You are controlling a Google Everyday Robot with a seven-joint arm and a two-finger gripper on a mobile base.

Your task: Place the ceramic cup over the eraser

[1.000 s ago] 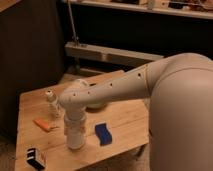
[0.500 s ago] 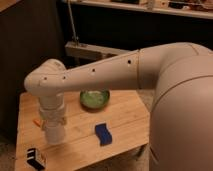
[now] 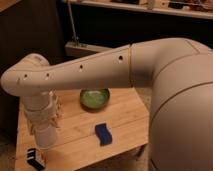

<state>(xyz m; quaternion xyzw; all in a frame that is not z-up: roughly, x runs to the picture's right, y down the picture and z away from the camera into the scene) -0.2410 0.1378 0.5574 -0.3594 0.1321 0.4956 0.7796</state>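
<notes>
Pincer (image 3: 45, 125) apparently around cup (image 3: 46, 138), beside eraser (image 3: 35, 158)

You see warm, dim light falling from above: the arm (image 3: 90, 70) glows along its top and darkens underneath. The upper left is nearly black. At lower left the gripper (image 3: 45, 131), clasping the ceramic cup (image 3: 46, 141), sits half in shade.

White gripper (image 3: 45, 119) over white ceramic cup (image 3: 46, 137), black white-striped eraser (image 3: 35, 158), blue block (image 3: 103, 134), green bowl (image 3: 94, 97), pale wooden table (image 3: 127, 120)
</notes>
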